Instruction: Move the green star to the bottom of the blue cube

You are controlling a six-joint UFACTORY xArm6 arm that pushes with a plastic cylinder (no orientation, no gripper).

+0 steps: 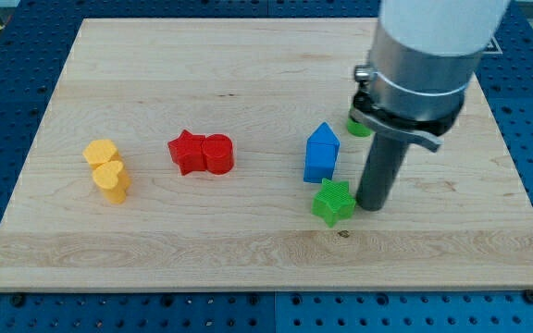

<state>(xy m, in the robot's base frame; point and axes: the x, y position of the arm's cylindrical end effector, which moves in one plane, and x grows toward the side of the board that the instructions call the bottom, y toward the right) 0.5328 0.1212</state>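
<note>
The green star lies on the wooden board just below the blue block, close to its lower right corner. The blue block looks like a cube with a pointed top. My tip stands right of the green star, touching or almost touching its right side. The rod rises from there into the wide grey and white arm at the view's top right.
A red star and a red round block sit together left of centre. Two yellow blocks sit at the left. A green round block is partly hidden behind the arm. The board's bottom edge is near.
</note>
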